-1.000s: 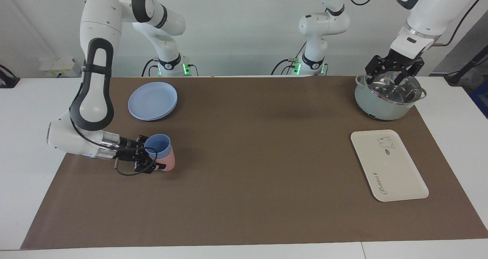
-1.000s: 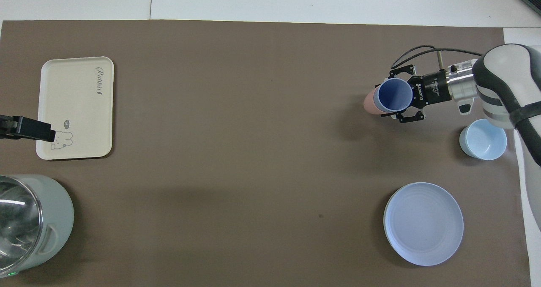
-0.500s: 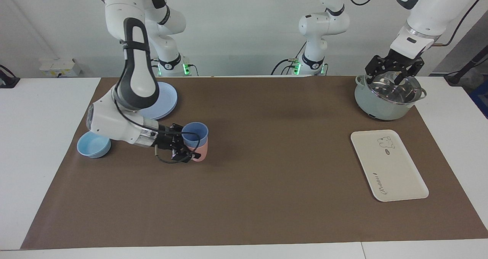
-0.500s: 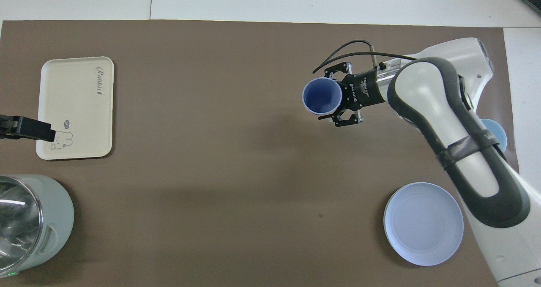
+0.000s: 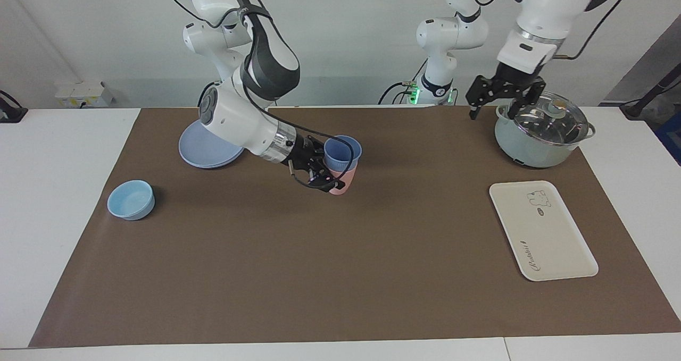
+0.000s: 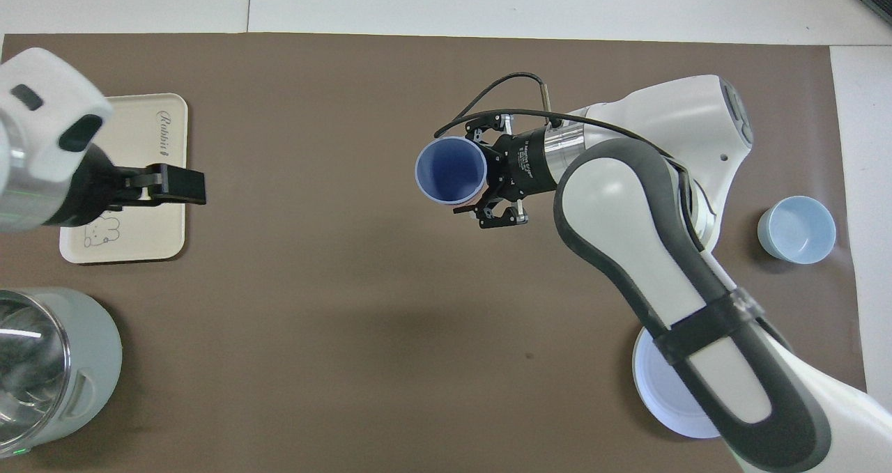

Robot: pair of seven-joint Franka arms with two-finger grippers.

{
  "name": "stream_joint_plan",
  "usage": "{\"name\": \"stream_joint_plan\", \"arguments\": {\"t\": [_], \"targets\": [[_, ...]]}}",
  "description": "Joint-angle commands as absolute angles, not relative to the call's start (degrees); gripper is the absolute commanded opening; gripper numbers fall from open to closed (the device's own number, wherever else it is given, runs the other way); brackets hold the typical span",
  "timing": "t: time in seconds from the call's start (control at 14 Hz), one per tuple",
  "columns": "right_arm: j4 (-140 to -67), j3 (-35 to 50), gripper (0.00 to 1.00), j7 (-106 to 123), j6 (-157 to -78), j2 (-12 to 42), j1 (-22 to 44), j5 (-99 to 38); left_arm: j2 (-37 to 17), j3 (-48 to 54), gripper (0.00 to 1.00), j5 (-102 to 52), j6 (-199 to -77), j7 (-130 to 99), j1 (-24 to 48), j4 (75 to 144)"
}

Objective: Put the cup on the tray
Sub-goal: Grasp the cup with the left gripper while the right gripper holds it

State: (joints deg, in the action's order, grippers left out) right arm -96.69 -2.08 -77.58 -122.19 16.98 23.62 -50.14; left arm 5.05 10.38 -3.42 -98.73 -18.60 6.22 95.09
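Cup: a small periwinkle-blue plastic tumbler (image 5: pixel 342 153), tapered, matte and handleless, nested mouth-up in a pink cup of the same shape (image 5: pixel 341 182), whose base shows below it.
Right gripper (image 5: pixel 325 168): jaws pinching the stacked pair from the side, carried above the middle of the brown mat (image 5: pixel 340 276) that covers the white bench (image 5: pixel 58 153); a second ago the pair hung near the right arm's end of the bench, so it has travelled toward the centre and risen.
Tray: a flat cream-white rectangular tray (image 5: pixel 542 231) with rounded corners, a small bear drawing and dark script lettering, lying bare toward the left arm's end, well apart from the cup.
Left gripper (image 5: pixel 500 101): jaws spread, holding nothing, high in the air over the tray; a second ago it hovered over the edge of the tray.
Elsewhere: a round, glossy blue plate (image 5: pixel 205 148) partly under the right arm; a wide, shallow light-blue bowl (image 5: pixel 131 199) near the right arm's end, uncovered now that the arm has swung off it.
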Motion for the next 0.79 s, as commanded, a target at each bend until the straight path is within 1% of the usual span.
{"name": "stream_joint_plan", "arguments": {"t": [0.0,0.07,0.21,0.36,0.43,0.5,0.57,0.71], "targets": [[-98.3,-2.4,0.0,-83.5,-127.7,15.8,26.8,-47.6,6.1,10.0,1.0,-3.9,-108.5,-33.0,15.3,98.8],[-98.3,-2.4,0.0,-84.9,-128.1,15.8,27.2,-46.9,6.0,10.0,1.0,-3.9,-111.2,-36.1,17.8,99.2],[-98.3,-2.3,0.0,-85.4,-128.2,15.8,27.2,-45.9,5.9,9.9,0.96,-3.9,-116.4,-38.6,21.7,102.0],[-98.3,-2.3,0.0,-85.5,-128.3,15.8,27.2,-45.7,5.7,10.0,0.89,-3.9,-119.1,-38.8,21.5,103.6],[-98.3,-2.3,0.0,-85.5,-128.3,15.8,27.2,-45.7,5.3,10.0,0.87,-4.0,-120.5,-39.5,21.4,104.3],[-98.3,-2.4,0.0,-85.5,-128.3,15.8,27.2,-45.7,5.2,10.0,0.82,-4.6,-124.3,-41.8,21.4,106.1],[-98.4,-2.3,0.0,-85.5,-128.3,15.8,27.2,-45.7,5.0,10.0,0.81,-5.5,-128.8,-45.1,21.5,107.3],[-98.4,-2.4,0.0,-85.4,-128.4,15.8,27.2,-45.6,3.2,10.0,0.81,-5.8,-131.9,-47.2,21.7,107.0]]}}
